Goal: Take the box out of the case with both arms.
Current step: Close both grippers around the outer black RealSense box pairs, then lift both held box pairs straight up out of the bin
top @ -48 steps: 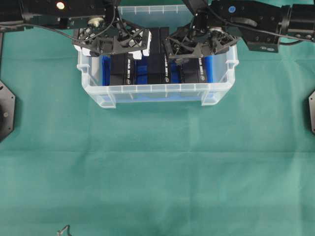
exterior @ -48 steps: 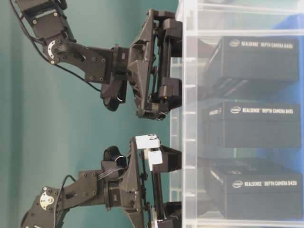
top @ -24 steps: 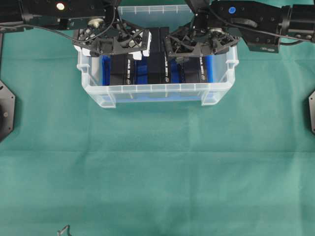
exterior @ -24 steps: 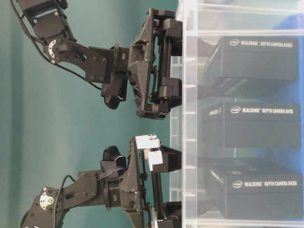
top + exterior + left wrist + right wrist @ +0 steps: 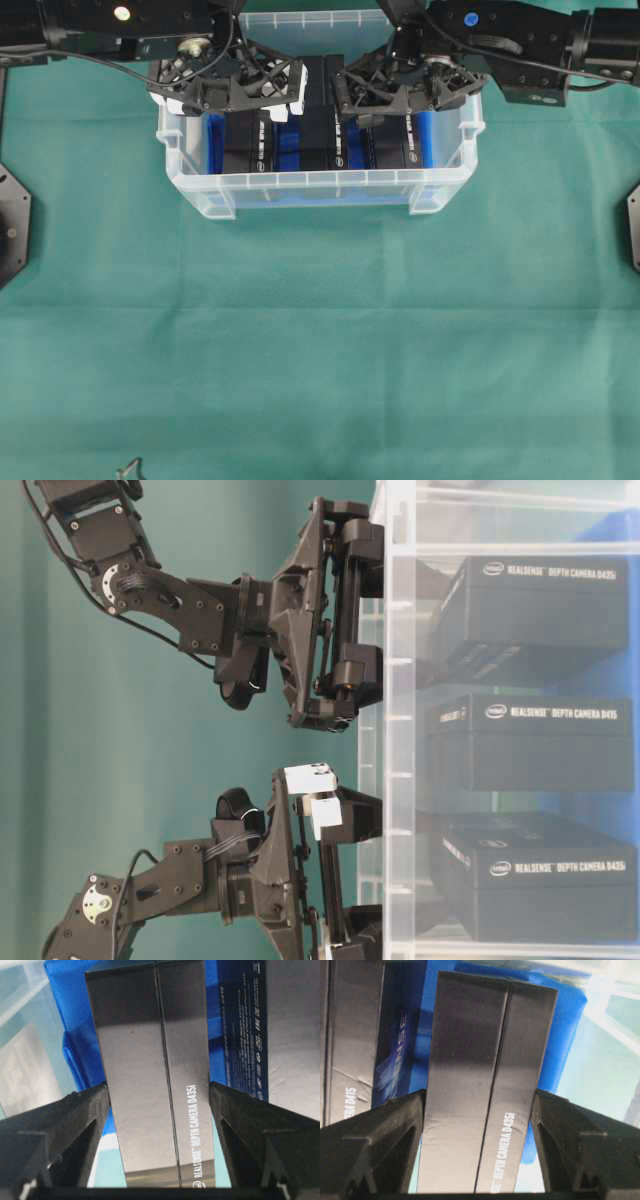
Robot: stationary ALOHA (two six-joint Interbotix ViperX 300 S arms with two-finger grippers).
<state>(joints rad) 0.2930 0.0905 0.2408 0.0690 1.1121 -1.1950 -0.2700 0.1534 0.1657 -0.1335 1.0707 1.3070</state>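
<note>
The box on the left, a slim black matte cardboard carton [image 5: 155,1075] with white "DEPTH CAMERA D435i" lettering, stands on edge in the big clear ribbed plastic case [image 5: 320,185] on blue woven lining [image 5: 65,1020]. The left gripper [image 5: 159,1105] has its fingers [image 5: 75,1120] straddling it, spread to the carton's width and looking right against its sides. The right gripper [image 5: 479,1110] does the same with the right-hand carton [image 5: 485,1085]; a third [image 5: 322,125] stands between them. Looks like the grasp step: next comes a firm squeeze, then a straight lift clear of the rim onto the green cloth bench [image 5: 320,340].
</note>
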